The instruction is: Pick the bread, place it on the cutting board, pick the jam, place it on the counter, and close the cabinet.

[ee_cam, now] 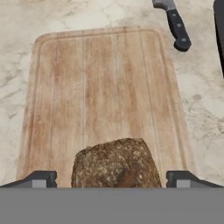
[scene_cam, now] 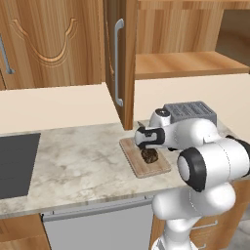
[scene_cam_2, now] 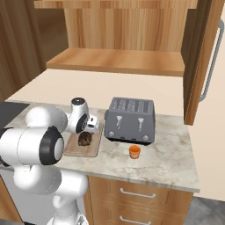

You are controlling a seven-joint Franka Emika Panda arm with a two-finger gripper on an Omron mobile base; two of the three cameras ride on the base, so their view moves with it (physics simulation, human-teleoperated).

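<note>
The bread (ee_cam: 116, 162) is a dark brown, rough, lumpy ball lying on the cutting board (ee_cam: 105, 87), a pale grained plank. The board rests on the marbled counter (scene_cam: 78, 161), just beside the grey toaster (scene_cam_2: 130, 119); the orange jam (scene_cam_2: 134, 151) stands in front of the toaster. A knife (ee_cam: 174, 22) lies past the board. The cabinet (scene_cam: 119, 58) door hangs open above. The gripper (ee_cam: 112, 179) hovers low over the bread, fingers spread wide, clear of its sides.

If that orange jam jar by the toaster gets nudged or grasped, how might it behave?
The jam looks small and squat, so it probably slides rather than tips. Standing upright on the counter, if knocked over, its cylindrical side could roll. Likely light, rigid.
</note>
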